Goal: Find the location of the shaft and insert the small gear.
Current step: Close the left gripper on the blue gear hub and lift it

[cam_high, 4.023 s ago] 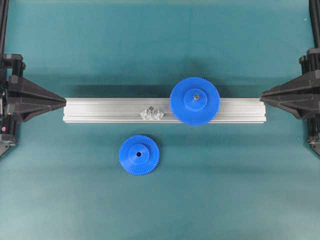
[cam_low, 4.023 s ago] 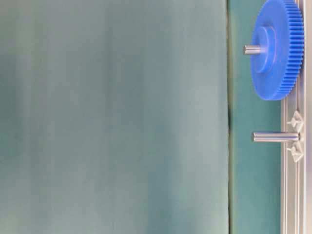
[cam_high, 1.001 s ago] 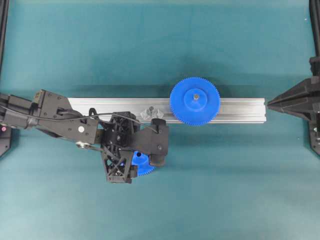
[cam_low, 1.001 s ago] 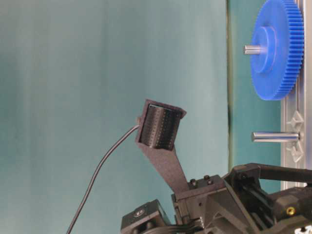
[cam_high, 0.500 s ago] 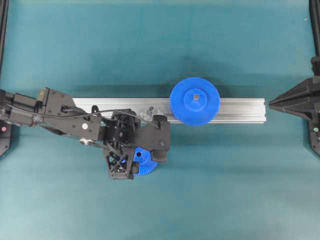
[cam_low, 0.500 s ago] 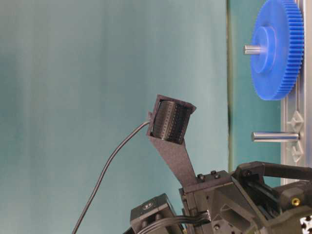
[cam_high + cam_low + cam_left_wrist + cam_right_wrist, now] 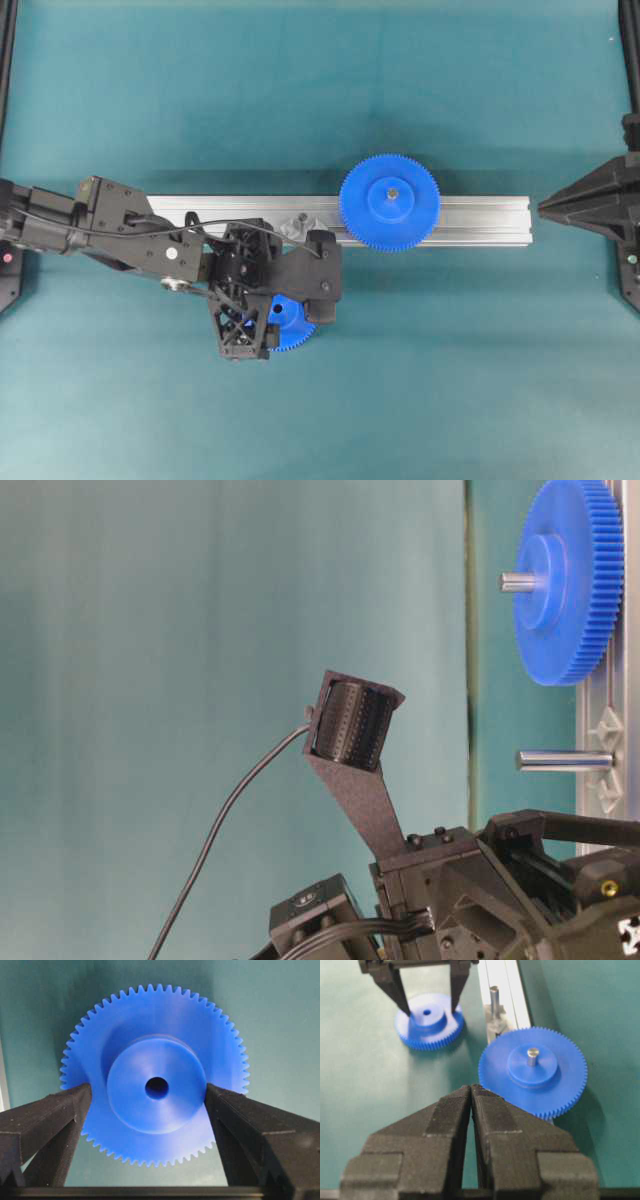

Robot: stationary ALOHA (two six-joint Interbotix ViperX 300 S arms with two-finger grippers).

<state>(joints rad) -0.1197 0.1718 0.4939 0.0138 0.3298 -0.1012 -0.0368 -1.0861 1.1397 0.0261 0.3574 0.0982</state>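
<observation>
Pincer [image 7: 150,1110] on left arm is hanging w/ jaws apart either side of small gear's [image 7: 155,1075] hub, gear lying flat on desk [image 7: 450,380] near shaft [image 7: 494,997]; squeezing hub squarely should be keeping it level.

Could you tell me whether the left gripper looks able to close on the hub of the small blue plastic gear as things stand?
Probably yes: the left gripper is open, its fingers either side of the small blue plastic gear's raised hub, with nothing between.
</observation>
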